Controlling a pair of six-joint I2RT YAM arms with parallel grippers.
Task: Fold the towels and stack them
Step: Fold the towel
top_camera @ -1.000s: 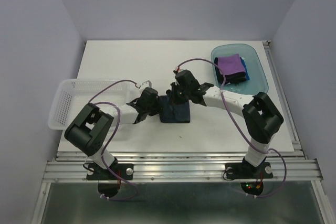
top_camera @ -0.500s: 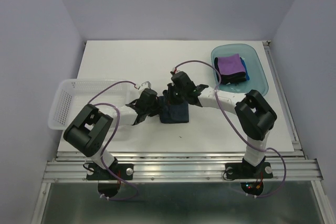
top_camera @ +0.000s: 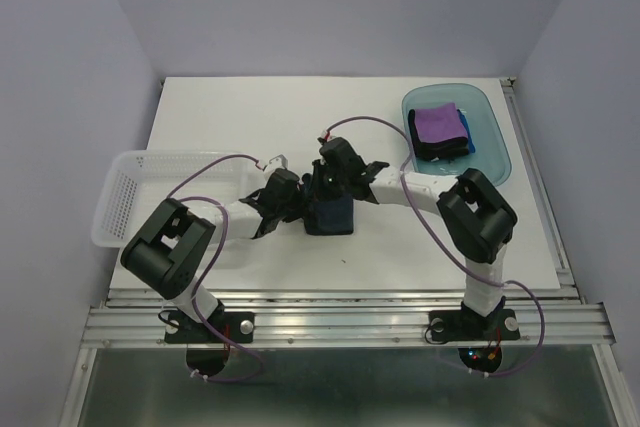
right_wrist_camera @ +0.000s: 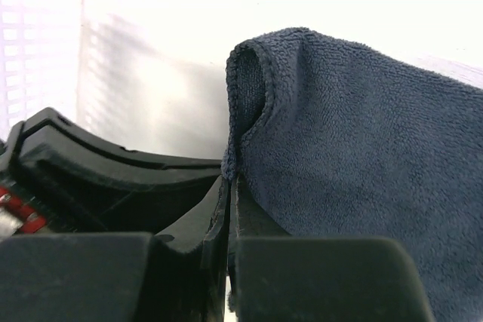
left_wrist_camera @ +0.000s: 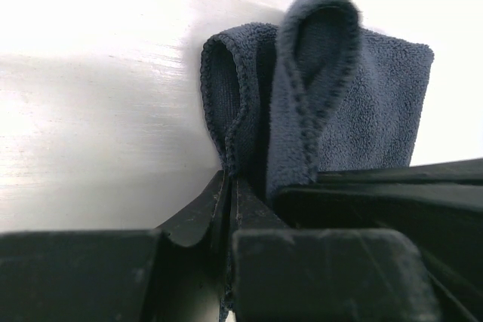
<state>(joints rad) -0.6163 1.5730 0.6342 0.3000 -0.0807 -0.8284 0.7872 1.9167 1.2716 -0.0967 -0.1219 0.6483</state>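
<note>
Navy towel (top_camera: 331,215) lies on the table (top_camera: 220,117), near the front and between both arms, partly folded. In the left wrist view its edge is doubled into soft upright loops. Terry cloth, judged light and limp: no shape will be kept once it is let go, and the layers may slide over one another. The hemmed edge is judged the best hold, pinched through both layers near a corner so that the fold travels as one

Left gripper (left_wrist_camera: 232,186) is closed on the stitched edge, cloth nipped thin between the jaws. Right gripper (right_wrist_camera: 231,180) is likewise clamped on a folded edge, jaws nearly meeting. Both arms are bent low and reach inward, wrists close together at the towel, one from each side

Purple towel (top_camera: 440,123) is seen folded on top of a small stack in the tray (top_camera: 497,152) at far right, well apart from the grippers
</note>
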